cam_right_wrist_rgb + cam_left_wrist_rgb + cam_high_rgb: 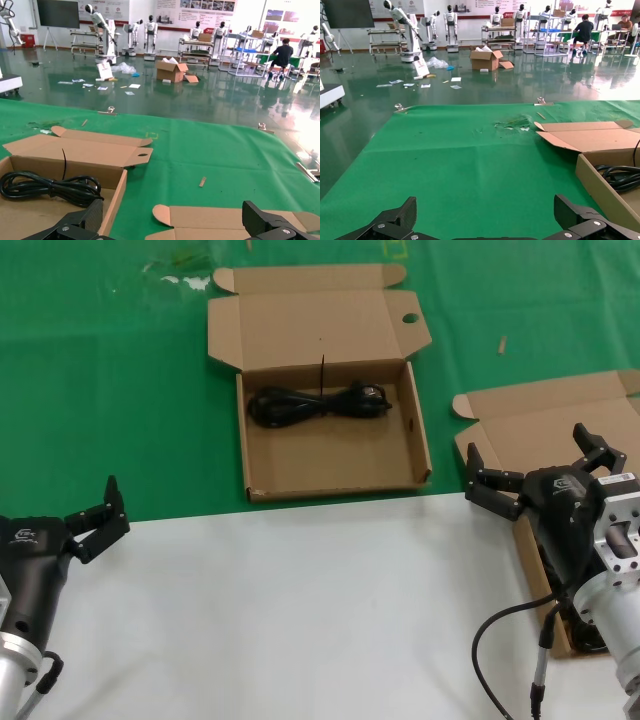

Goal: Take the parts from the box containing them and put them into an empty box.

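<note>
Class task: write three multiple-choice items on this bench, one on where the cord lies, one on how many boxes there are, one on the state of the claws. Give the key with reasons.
1. Where does the black cord lie?
A. In the box with a hole in its lid tab
B. On the green mat
C. In the right claw

2. How many cardboard boxes are on the mat in the head view?
A. One
B. Two
C. Four

3. What state are both claws in?
A. Shut on cords
B. Open and empty
C. Shut, empty

Key: 1 A, the cord rests inside the holed box. 2 B, that box plus the plain box under the right claw. 3 B, the left claw and the right one show spread fingers holding nothing.
</note>
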